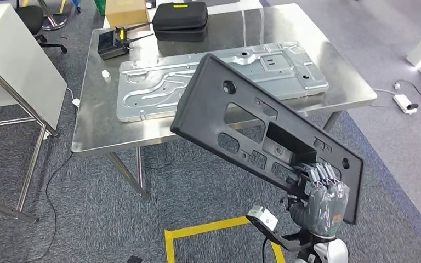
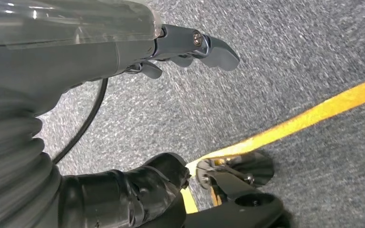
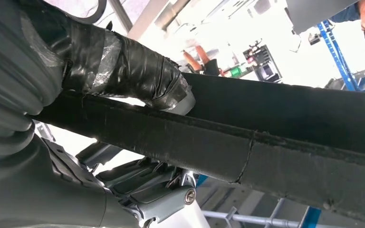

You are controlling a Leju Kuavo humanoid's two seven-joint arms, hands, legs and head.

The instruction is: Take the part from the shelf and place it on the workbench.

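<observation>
Right robot hand (image 1: 322, 198) gripping tilted black part (image 1: 241, 118), fingers in view over its front face.

worktop (image 1: 340, 82): steel, on carpet | centre: stamped metal panel (image 1: 219, 76) lying flat | far edge: black case (image 1: 180, 21), cardboard box (image 1: 126, 12) | far-left corner: small black device (image 1: 111, 44)

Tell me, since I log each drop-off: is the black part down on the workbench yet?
Not yet. The black part is tilted in the air, gripped at its lower end by the right hand, its upper end over the workbench.
</observation>
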